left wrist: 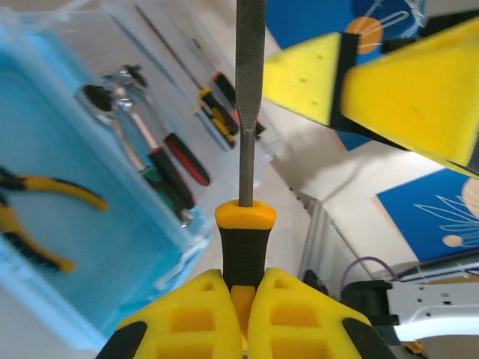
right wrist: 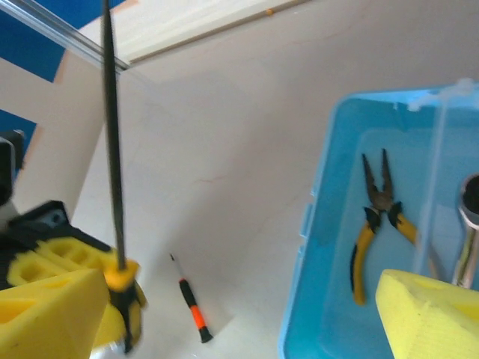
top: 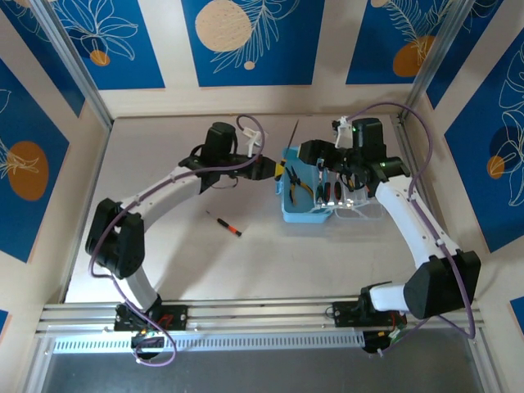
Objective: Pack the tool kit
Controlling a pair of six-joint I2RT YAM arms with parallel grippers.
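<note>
Pinching a long grey yellow-handled file [left wrist: 244,239] beside the light-blue plastic case [left wrist: 90,254], the left gripper [left wrist: 241,288] could jab the spread right gripper [right wrist: 239,299].

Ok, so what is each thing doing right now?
Blue case, open, on the table.
Clear lid, flipped open.
Pliers, lying inside the case.
File, held by its handle.
Little screwdriver, loose on the table.
Left gripper, shut on the file.
Right gripper, open, holding nothing.
</note>
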